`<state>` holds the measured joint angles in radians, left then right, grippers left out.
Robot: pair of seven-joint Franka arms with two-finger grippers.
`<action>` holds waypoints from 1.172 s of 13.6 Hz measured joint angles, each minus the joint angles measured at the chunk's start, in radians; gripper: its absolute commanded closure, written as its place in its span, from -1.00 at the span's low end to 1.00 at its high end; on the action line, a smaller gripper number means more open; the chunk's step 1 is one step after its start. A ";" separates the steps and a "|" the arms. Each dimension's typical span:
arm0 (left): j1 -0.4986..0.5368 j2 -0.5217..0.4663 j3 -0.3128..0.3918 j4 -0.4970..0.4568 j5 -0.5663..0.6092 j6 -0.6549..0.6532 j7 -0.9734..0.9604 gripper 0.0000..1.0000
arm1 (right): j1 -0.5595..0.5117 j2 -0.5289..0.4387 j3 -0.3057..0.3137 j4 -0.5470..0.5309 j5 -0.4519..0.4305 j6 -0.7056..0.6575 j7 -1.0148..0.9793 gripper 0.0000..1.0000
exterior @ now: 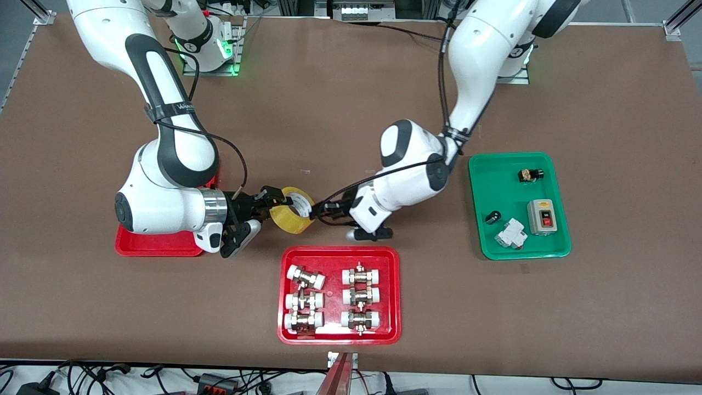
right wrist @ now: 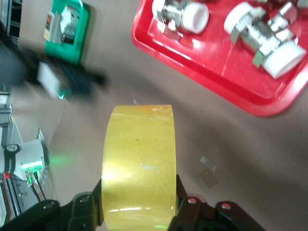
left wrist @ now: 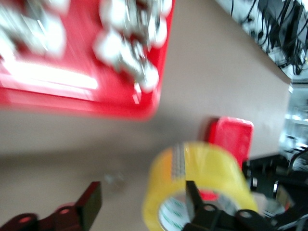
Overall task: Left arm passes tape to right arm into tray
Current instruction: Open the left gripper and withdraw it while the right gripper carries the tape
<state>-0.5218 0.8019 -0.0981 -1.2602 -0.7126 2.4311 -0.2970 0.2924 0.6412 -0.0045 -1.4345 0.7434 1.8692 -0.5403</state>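
While the tape (exterior: pixel 292 210) hangs over the table's middle, just past the tray of fittings (exterior: pixel 338 294), the right gripper (exterior: pixel 270 202) is clamped on it, the left gripper (exterior: pixel 320 211) spread apart beside it, the plain red tray (exterior: pixel 156 244) under the right arm.

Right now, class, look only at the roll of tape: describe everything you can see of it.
The tape is a roll of translucent yellow packing tape with a pale, green-printed core. It is held on edge in the air above the bare table, between the plain red tray and the tray of fittings. The right gripper is shut on its rim; the left gripper is open, both fingers outside its core.
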 measured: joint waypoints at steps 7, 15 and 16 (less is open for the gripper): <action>0.378 -0.209 0.014 -0.001 0.403 -0.694 0.042 -1.00 | -0.097 0.019 -0.042 -0.007 -0.064 -0.044 0.023 0.49; 0.433 -0.513 -0.010 -0.125 0.690 -0.919 0.107 -1.00 | -0.509 0.019 -0.066 -0.022 -0.079 -0.358 0.087 0.49; 0.435 -0.571 -0.010 -0.227 0.693 -0.844 0.107 -1.00 | -0.534 0.021 -0.065 -0.040 -0.079 -0.371 0.099 0.49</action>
<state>-0.0868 0.2305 -0.1085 -1.4870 -0.0197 1.5870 -0.1897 -0.2413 0.6620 -0.0695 -1.4744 0.6647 1.4986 -0.4416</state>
